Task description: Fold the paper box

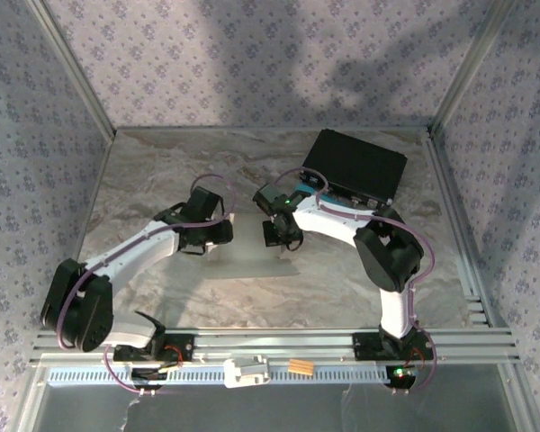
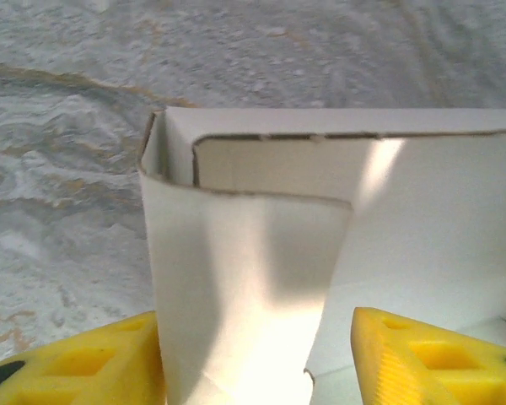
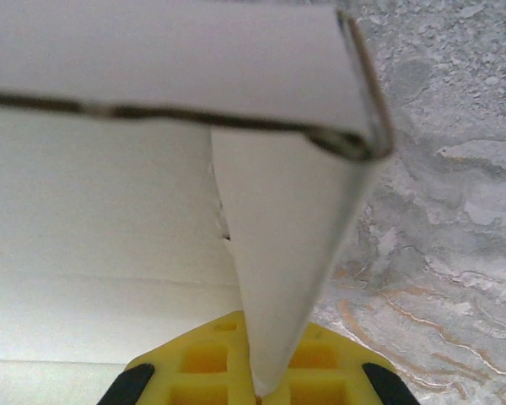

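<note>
Barely made out from the top view: paper box [image 1: 250,263] as a pale, shadowed patch near the middle of the surface [image 1: 153,180], lying between the two arm ends with much of its outline covered by them. Cut off in both wrist views as well, running past the frame edges, so no telling its full shape.

Seen close from the left wrist: plain white thin cardboard with a brownish raw edge along the cuts. Shows one corner standing up from the marbled surface, a side wall folded over, a row of small notches along the fold. Holds a tall flap, slightly curled at its top corner, upright between the yellow fingers [image 2: 93,363] of the left tool [image 2: 253,375]. Spread wide, that tool: left finger against the flap's edge, right finger apart from it, nothing clamped.

From the right wrist: blurred upper wall of the box across the top of the frame, doubled at its corner, and a narrow flap seen edge-on, tapering down into the right tool [image 3: 257,375]. Closed on that flap, yellow fingers [image 3: 194,359] meeting on either side of it, fingertips cut off by the lower frame edge.

At the far right corner of the surface, well apart from the box: black case [image 1: 355,165], near edge overlapped by the right arm.
</note>
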### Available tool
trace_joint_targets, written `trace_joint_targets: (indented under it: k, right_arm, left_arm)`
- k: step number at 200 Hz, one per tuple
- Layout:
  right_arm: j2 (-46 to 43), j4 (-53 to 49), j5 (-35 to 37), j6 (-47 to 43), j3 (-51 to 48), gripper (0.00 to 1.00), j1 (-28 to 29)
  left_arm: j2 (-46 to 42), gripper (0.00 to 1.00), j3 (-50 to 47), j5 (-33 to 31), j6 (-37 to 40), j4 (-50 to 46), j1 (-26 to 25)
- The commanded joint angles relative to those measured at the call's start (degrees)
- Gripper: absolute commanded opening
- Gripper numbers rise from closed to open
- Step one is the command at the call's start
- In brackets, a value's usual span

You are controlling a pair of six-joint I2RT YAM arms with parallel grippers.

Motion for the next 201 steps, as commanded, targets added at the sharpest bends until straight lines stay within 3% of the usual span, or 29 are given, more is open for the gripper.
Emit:
trace_joint_targets:
  k: [1,8,18,41,62,85,117,131,141,171,201]
  right_arm:
    - [2.2,-2.6,0.5,-0.5,0.8,0.0,-0.6]
    - [2.3,-2.5,0.4,-0.7,0.8,0.0,-0.7]
    - [2.4,-2.7,0.3,-0.9,0.9,0.0,-1.0]
    - [2.4,-2.8,0.1,-1.4,0.8,0.0,-1.5]
    - [2.4,-2.7,-0.1,-1.7,0.6,0.0,-1.9]
    - [2.2,-2.5,-0.6,-2.0,0.4,0.0,-2.4]
    - [2.1,-2.0,-1.6,-2.9,0.2,0.0,-2.8]
    - [2.3,-1.8,-2.3,-3.3,0.2,0.0,-3.0]
    - [2.4,-1.8,-2.5,-3.8,0.1,0.0,-3.1]
    - [2.9,-1.4,-4.0,-5.3,0.2,0.0,-3.6]
    - [3.2,-1.7,-4.4,-6.0,0.5,0.0,-4.2]
  left_arm:
    - [-4.3,0.64,-2.9,12.2,3.9,3.0,2.1]
    - [-6.1,0.72,-4.0,13.7,3.7,3.5,3.1]
    - [-8.8,0.74,-5.6,17.1,3.1,5.0,5.1]
    - [-13.2,0.74,-8.7,27.8,1.1,10.3,10.4]
    - [-14.6,0.72,-8.6,32.9,1.7,9.3,14.0]
    - [-16.4,0.62,-9.8,32.9,3.7,5.7,17.6]
    - [-17.3,0.43,-12.2,25.9,4.7,1.9,22.6]
    - [-14.7,0.4,-10.7,19.3,2.8,-1.5,24.7]
    - [-11.9,0.4,-11.0,24.6,1.9,1.8,26.8]
    - [-4.1,0.41,-10.1,27.7,2.8,5.9,26.9]
    - [-3.2,0.42,-12.0,33.9,2.5,13.7,26.8]
